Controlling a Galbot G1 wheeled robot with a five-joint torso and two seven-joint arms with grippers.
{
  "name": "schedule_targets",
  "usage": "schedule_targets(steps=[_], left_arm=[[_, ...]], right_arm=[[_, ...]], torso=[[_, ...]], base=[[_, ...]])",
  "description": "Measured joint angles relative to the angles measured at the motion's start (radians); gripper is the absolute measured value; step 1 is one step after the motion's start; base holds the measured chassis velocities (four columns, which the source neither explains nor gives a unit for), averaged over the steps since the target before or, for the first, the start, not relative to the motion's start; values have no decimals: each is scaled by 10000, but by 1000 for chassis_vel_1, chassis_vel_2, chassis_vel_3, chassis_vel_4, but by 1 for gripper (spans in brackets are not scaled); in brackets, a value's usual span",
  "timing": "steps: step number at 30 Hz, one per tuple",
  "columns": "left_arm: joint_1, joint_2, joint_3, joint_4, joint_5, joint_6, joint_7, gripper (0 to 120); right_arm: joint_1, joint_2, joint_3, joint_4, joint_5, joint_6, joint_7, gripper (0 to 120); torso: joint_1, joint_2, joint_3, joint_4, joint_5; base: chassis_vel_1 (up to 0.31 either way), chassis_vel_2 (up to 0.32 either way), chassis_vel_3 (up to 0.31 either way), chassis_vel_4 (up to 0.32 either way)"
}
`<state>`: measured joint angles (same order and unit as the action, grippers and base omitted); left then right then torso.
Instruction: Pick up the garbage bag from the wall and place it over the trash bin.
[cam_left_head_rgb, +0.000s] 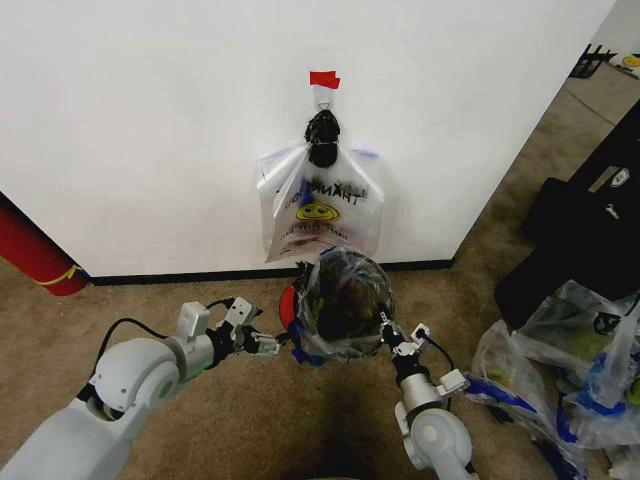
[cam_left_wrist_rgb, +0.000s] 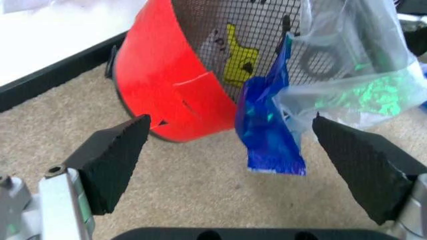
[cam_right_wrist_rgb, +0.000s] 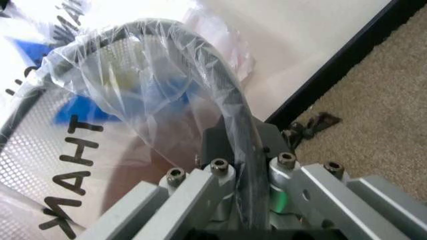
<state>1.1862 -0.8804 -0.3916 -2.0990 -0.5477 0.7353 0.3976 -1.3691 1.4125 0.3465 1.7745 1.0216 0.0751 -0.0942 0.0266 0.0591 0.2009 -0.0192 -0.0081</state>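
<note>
With the garbage bag (cam_left_head_rgb: 345, 290) draped over the trash bin (cam_left_wrist_rgb: 160, 90), right gripper (cam_left_head_rgb: 398, 343) clamping film against rim and left gripper (cam_left_wrist_rgb: 247, 165) spread wide beside the blue handle (cam_left_wrist_rgb: 267, 130), release may let the bag slip off.

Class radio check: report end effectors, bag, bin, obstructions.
Left end effector open beside bin. Right end effector shut on bagged rim. Garbage bag over bin. Nothing blocking.

The bin (cam_left_head_rgb: 345, 305) sits on the floor right in front of the wall (cam_left_head_rgb: 150, 120), with the bag (cam_left_head_rgb: 350, 275) draped over it. Another bag (cam_left_head_rgb: 320, 210) hangs on the wall behind it. Left gripper (cam_left_head_rgb: 268, 345) is by the bin's left side, right gripper (cam_left_head_rgb: 392, 338) at its right rim.
</note>
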Motion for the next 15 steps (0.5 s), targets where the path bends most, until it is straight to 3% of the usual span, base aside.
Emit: schedule_targets(steps=[5,11,13,14,15], left_arm=[[-178,-183,234,84,38,19,-41,94],[-265,-257,338,122,32,21,-89,69],[-272,-264,346,122,29,20,-88,68],[-286,-281,358,116,23,20,-88,59],[-286,-281,358,116,23,20,-88,59]], right_arm=[[-9,-10,-89,59,-20,4,-37,0],[-72,-85,-172,158,-103,20,-83,0],[-77,-98,-174,158,-113,26,-93,0],[-81,-110,-181,157,-132,34,-106,0],[-81,-110,-181,157,-132,34,-106,0]], torso=[[0,0,0,-1,0],[0,0,0,0,1],[0,0,0,0,1],[0,0,0,-1,1],[0,0,0,-1,1]], base=[[0,0,0,0],[0,0,0,0],[0,0,0,0],[0,0,0,0],[0,0,0,0]])
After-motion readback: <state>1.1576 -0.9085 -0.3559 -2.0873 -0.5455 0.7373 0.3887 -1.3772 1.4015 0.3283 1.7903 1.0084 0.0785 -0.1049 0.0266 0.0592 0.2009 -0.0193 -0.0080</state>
